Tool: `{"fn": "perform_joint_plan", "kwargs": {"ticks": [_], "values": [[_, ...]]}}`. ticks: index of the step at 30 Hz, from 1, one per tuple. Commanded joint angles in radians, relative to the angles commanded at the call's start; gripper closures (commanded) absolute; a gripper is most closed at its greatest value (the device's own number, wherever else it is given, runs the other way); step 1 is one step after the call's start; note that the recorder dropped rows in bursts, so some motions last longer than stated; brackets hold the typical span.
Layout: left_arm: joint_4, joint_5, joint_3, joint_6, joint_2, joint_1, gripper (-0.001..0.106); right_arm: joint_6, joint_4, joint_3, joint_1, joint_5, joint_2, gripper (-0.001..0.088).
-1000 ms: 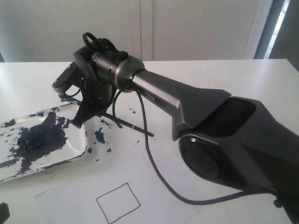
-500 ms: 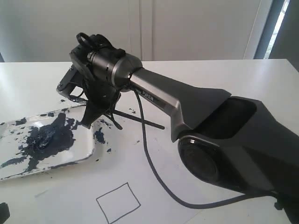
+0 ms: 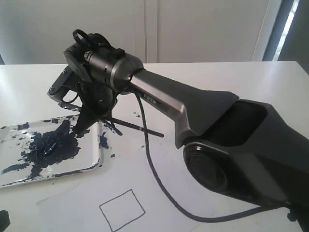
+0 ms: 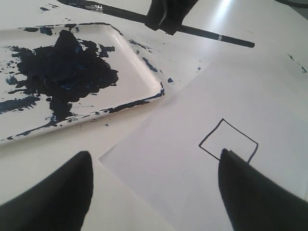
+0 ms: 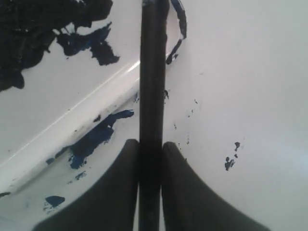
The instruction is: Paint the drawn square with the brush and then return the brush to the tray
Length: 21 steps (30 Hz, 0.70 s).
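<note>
My right gripper (image 3: pixel 89 122) is shut on the brush (image 3: pixel 140 129), held low and nearly level over the tray's far right corner. Its black handle (image 4: pixel 211 34) sticks out to the right, and its silvery band (image 4: pixel 96 7) lies on the tray side. In the right wrist view the handle (image 5: pixel 153 72) runs straight out from between the closed fingertips (image 5: pixel 150 154). The tray (image 3: pixel 100 145) carries a big dark blue-black paint blob (image 4: pixel 62 67). The drawn square (image 3: pixel 122 209) has a white interior (image 4: pixel 228 142). My left gripper (image 4: pixel 154 192) hovers open above the paper beside it.
The square is drawn on a white paper sheet (image 4: pixel 192 120) lying on the white table (image 3: pixel 217 82). Small paint splatters (image 3: pixel 103 140) dot the table beside the tray. The right arm's thick body (image 3: pixel 231 145) and its cable (image 3: pixel 159 183) cross over the table's right half.
The right gripper has moved a little left with the brush in it. The tray has shifted slightly right, so its corner now lies under the brush.
</note>
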<state>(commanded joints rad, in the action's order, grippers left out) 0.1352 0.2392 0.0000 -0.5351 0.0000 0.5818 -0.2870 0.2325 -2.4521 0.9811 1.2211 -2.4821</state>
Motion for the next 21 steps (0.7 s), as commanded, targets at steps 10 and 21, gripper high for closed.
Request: {"fn": "perform_joint_plan", "kwargs": {"ticks": [10, 21], "values": [[0.0, 0.0, 0.0, 0.0, 0.0, 0.0, 0.03, 0.041, -0.05, 0.074, 0.045, 0.0, 0.171, 0.0868], [0.0, 0.0, 0.0, 0.0, 0.0, 0.0, 0.03, 0.033, -0.032, 0.532, 0.104, 0.0, 0.455, 0.0868]]}}
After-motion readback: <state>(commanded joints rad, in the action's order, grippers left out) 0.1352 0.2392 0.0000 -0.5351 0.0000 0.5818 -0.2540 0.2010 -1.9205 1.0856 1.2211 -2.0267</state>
